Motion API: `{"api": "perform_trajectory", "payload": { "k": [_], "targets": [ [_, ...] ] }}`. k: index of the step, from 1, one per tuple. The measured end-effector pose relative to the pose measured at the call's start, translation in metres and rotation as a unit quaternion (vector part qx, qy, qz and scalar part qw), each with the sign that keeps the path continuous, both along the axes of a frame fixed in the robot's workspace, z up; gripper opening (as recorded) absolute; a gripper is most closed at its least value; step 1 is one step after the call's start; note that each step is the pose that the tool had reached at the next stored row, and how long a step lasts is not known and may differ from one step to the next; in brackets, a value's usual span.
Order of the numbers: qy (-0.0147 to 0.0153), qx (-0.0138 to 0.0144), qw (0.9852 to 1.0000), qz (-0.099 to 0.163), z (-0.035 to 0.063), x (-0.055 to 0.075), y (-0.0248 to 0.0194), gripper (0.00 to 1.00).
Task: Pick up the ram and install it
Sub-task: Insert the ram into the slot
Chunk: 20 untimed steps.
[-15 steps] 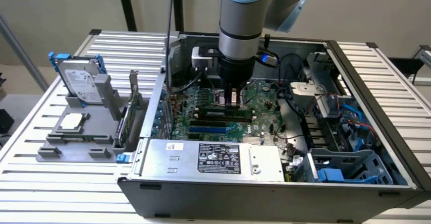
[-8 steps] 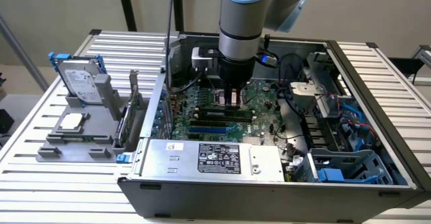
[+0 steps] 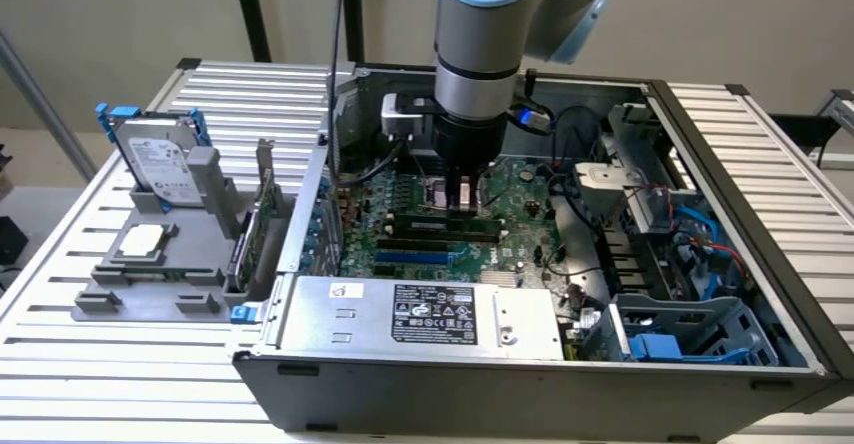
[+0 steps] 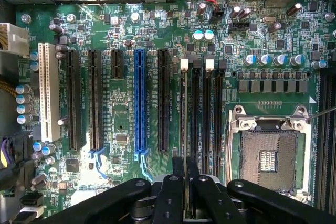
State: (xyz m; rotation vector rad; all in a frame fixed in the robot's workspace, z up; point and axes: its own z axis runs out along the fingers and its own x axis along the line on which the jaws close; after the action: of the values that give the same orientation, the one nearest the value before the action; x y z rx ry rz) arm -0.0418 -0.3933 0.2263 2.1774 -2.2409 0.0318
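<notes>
Arm (image 3: 491, 24) hangs straight down from 12 o'clock in the exterior view, wrist vertical, silver and blue joint housing uppermost. Black pincer (image 3: 461, 192) points downward. In the wrist view its fingers (image 4: 178, 182) stand nearly together, only a thin gap between them, linkage bars spread either side.

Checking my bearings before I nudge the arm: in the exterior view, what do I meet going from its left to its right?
Hard drive standing in the grey fixture → green expansion card upright beside it → open computer case wall → tool over the motherboard → blue drive cage.
</notes>
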Motion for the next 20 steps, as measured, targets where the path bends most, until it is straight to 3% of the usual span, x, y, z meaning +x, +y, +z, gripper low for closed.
{"api": "perform_trajectory", "payload": {
  "k": [6,16,20],
  "targets": [
    [-0.0001,-0.0008,1.0,0.0,-0.001,-0.0003,0.0,0.13],
    [0.0,-0.0054,1.0,0.0,-0.0015,-0.002,0.0,0.13],
    [-0.0002,-0.0052,1.0,0.0,0.0002,-0.0021,0.0,0.21]
  ]
}}
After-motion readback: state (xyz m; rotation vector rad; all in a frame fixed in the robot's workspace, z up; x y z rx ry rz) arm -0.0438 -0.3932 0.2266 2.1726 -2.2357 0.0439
